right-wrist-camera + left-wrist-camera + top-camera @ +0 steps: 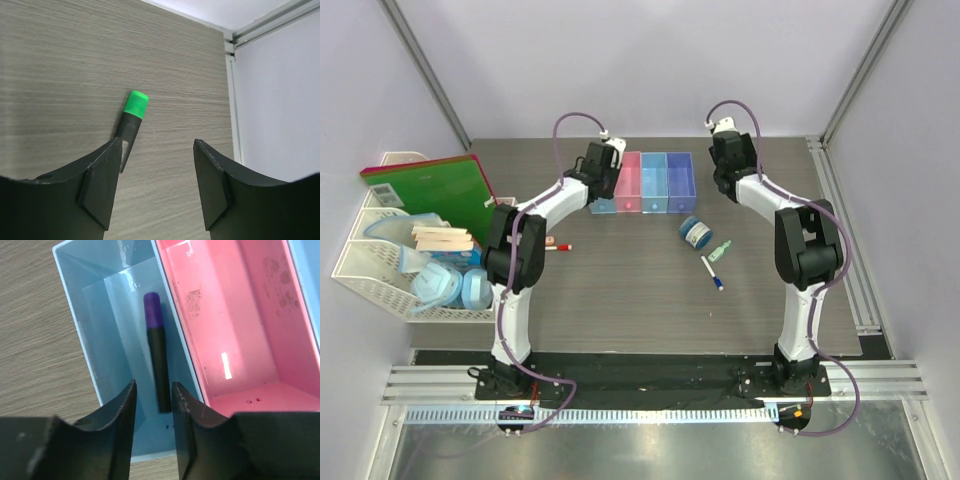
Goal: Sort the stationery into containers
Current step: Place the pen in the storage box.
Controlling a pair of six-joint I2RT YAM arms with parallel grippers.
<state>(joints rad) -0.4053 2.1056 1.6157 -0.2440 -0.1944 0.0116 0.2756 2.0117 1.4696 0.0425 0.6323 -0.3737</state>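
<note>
Left fingers [117, 412] apart above blue bin [85, 340]; right fingers [102, 177] apart by green-capped highlighter [133, 114].

From above the near edge, the top camera takes in the whole table [620, 290]. The wrist cameras sit close: left over the far-edge bins [250, 315], right facing the far right corner.

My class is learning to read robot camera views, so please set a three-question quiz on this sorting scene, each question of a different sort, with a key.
1. True or false: the left end effector and the right end effector are both shut.
2. What lies beneath the right end effector? A) blue jar B) green-capped highlighter C) red-capped marker
3. Fill in: the purple-ended highlighter lies in the ___ bin.

Key: 1 false; 2 B; 3 light blue.
</note>
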